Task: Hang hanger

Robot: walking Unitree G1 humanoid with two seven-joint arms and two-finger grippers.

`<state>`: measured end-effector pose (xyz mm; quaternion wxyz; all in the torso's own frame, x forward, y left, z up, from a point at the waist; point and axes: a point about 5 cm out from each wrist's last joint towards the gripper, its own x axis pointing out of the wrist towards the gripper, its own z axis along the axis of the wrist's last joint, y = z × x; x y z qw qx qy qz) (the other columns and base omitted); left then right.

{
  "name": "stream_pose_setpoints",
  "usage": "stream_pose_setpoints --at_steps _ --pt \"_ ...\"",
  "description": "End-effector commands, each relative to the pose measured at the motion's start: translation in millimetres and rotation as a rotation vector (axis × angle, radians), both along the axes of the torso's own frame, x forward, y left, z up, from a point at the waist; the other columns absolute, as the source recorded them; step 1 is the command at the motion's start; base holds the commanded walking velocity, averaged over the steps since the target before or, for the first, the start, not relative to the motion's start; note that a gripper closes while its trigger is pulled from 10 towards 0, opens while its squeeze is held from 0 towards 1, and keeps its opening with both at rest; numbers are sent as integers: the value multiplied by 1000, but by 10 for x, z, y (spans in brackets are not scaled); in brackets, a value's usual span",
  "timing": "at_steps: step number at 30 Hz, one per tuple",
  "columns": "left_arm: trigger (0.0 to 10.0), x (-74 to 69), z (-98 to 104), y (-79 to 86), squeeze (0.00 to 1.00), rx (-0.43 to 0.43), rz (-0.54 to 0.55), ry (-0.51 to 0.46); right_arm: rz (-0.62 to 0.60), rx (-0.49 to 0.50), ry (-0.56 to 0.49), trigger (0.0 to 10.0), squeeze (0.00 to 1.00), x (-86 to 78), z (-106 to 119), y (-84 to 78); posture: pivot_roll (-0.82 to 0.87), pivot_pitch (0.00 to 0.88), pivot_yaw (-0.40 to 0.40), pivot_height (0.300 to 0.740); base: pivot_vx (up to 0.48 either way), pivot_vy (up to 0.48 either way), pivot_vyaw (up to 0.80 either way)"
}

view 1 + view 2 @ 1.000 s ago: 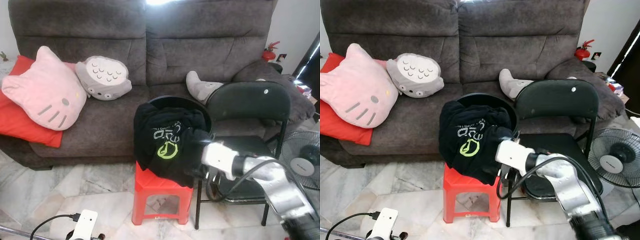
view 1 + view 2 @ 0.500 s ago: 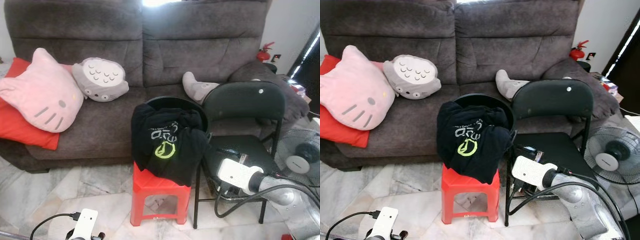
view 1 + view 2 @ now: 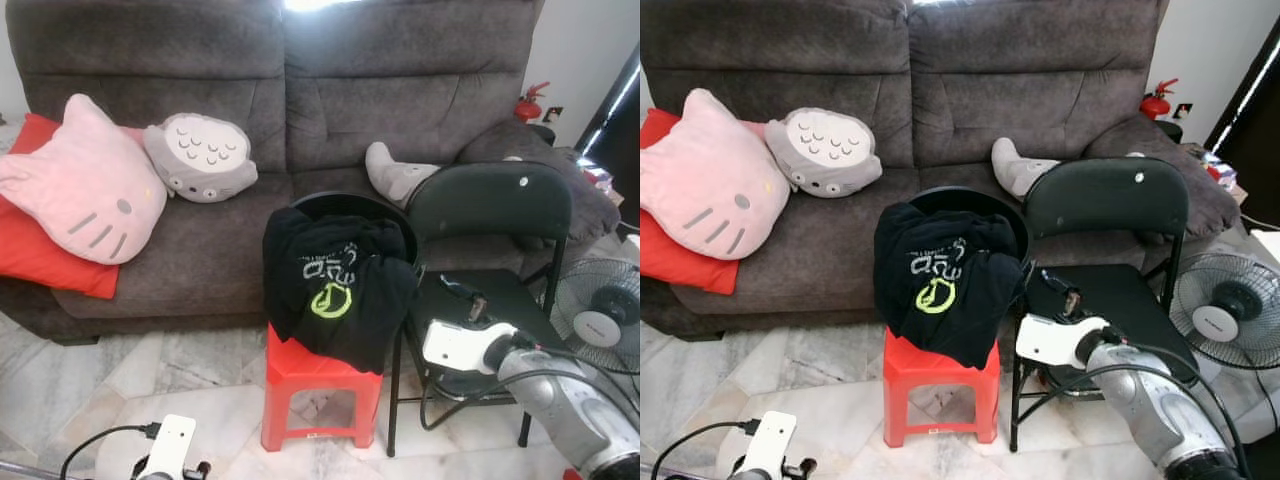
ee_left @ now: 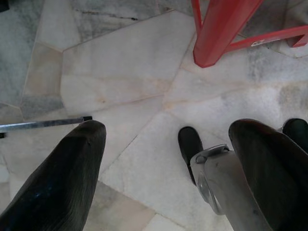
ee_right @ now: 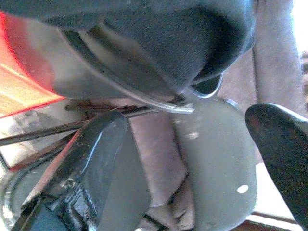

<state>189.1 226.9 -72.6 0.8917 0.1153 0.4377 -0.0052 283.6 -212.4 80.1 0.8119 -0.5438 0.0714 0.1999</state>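
The head views take in the whole room: a grey sofa (image 3: 300, 120), a black shirt (image 3: 335, 285) draped over a black tub (image 3: 400, 215) on a red stool (image 3: 320, 390), and a black folding chair (image 3: 495, 250) just beside it. The right wrist view shows what they do not: a thin hanger hook (image 5: 204, 89) curving out from under the dark cloth at the tub's rim, with the chair back behind it.

On the sofa lie a pink cat cushion (image 3: 85, 185) on a red cushion (image 3: 40, 255), a grey owl plush (image 3: 200, 158) and a grey sock-like thing (image 3: 395, 172). A fan (image 3: 600, 320) stands to the right of the chair, and a red extinguisher (image 3: 530, 100) stands behind the sofa arm.

The right gripper (image 5: 187, 144) sits over the chair seat, just beside the shirt; its fingers (image 5: 94, 159) are spread wide and hold nothing. The left gripper (image 4: 168, 159) hangs low over the marble floor (image 4: 120, 72) near a stool leg, its fingers (image 4: 62, 178) also wide apart and empty.
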Motion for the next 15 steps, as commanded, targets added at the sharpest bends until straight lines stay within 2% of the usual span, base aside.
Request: stream_pose_setpoints --at_steps 1,2,4,5,6,8,9,10,11,12,15 --pt "10000 -17 -14 -14 0 -7 10 6 -106 192 10 10000 0 -3 -31 -2 -36 0 -43 740 0 0 0" --pt "10000 -19 -15 -12 0 -6 9 8 -174 337 20 10000 0 -5 -50 21 -38 0 -43 740 0 0 0" --pt "10000 -21 -15 -11 0 -6 9 10 -224 440 23 10000 0 -5 -69 34 -38 0 -41 740 0 0 0" --pt "10000 -21 -15 -11 0 -6 9 10 -224 440 23 10000 0 -5 -69 34 -38 0 -41 740 0 0 0" --pt "10000 -22 -16 -11 0 -6 8 10 -257 501 27 10000 0 -3 -82 35 -38 0 -41 740 0 0 0" --pt "10000 -24 -17 -10 0 -5 4 13 -400 753 43 10000 0 9 -112 2 -37 0 -38 740 0 0 0" --pt "10000 -24 -17 -10 0 -5 4 13 -400 753 43 10000 0 9 -112 2 -37 0 -38 740 0 0 0" --pt "10000 -26 -18 -9 0 -4 2 14 -531 987 63 10000 0 12 -166 -53 -36 0 -39 740 0 0 0" --pt "10000 -26 -18 -9 0 -4 2 14 -531 987 63 10000 0 12 -166 -53 -36 0 -39 740 0 0 0" --pt "10000 -26 -17 -9 0 -4 0 14 -566 1094 82 10000 0 5 -196 -64 -36 0 -39 740 0 0 0" --pt "10000 -27 -17 -8 0 -5 -1 13 -577 1261 100 10000 0 -35 -232 -50 -29 0 -41 740 0 0 0"
